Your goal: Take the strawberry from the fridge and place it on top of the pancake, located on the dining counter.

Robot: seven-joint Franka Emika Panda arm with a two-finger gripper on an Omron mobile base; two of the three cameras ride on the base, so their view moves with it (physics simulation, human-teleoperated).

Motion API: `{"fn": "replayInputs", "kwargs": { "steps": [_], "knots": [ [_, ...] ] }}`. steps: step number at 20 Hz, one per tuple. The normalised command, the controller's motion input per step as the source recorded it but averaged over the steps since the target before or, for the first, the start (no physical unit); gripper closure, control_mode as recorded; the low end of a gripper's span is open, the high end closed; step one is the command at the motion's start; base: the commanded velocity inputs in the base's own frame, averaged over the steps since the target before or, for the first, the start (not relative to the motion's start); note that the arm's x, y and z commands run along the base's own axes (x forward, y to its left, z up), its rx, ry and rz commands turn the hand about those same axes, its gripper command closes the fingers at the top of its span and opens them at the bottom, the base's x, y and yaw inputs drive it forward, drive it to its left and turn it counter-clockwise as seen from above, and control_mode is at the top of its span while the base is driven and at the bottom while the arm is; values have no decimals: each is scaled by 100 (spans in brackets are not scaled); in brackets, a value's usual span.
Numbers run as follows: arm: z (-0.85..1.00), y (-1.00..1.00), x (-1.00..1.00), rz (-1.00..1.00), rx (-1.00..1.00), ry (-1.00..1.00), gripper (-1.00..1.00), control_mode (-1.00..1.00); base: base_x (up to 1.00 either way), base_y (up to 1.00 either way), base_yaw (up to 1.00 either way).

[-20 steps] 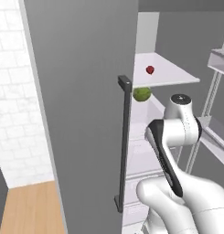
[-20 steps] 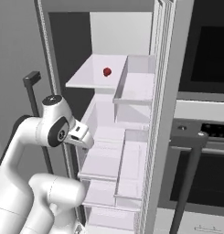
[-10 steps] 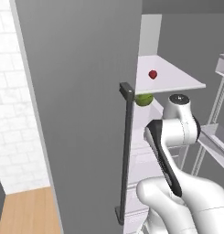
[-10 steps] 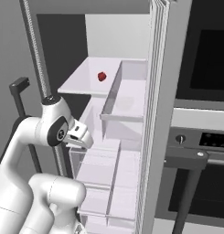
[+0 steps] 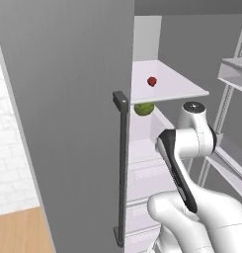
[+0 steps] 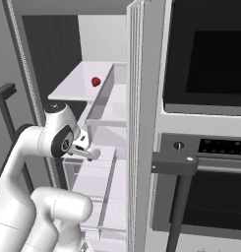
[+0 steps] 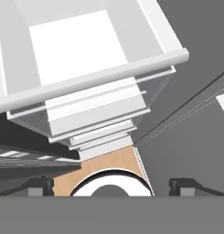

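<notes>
**Fridge open, strawberry waiting on the upper shelf**

With the fridge (image 5: 68, 123) standing open in front of the base, the strawberry (image 5: 151, 81) sits alone on the white upper shelf (image 5: 186, 91), toward 11 o'clock from the arm's wrist in the left base view. In the right base view the same red fruit (image 6: 96, 81) lies at about 1 o'clock from the wrist, well above it. Just under the shelf, a green round fruit (image 5: 143, 108) peeks out beside the door's dark bar handle (image 5: 121, 168) — that one is not the target.

The hand (image 6: 87, 150) is low, pointing down at the clear drawers (image 6: 92, 182), well apart from the strawberry. Its finger tips (image 7: 40, 185) sit wide at the two bottom corners of the hand view, so the jaws look spread and there's nothing between them.

So the step in hand is the reach. To do it well, I'd say the arm should lift the wrist up past the shelf's front edge first, then go in level over the shelf rather than swinging up from below, where the shelf lip and the door bins at 3 o'clock could catch it. The fruit is tiny and rounded; centre the fingers on it and close gently, or it may roll away.
</notes>
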Motion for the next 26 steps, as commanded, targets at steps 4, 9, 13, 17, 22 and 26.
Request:
{"fn": "replayInputs", "kwargs": {
  "steps": [4, 9, 13, 17, 22, 26],
  "knots": [
    [0, 0, 0, 0, 0, 0, -100, 100, 6, 0, -3],
    [0, 0, 0, 0, 0, 0, -100, 100, 6, 0, 0],
    [0, 0, 0, 0, 0, 0, -100, 100, 5, 0, 0],
    [2, 0, 5, 5, 0, -8, -100, -100, 2, 0, 0],
    [61, 6, 5, 13, -2, -37, -100, -100, 0, 0, 0],
    [100, 0, 2, 19, 0, -36, -100, -100, 0, 0, 0]
  ]
}}
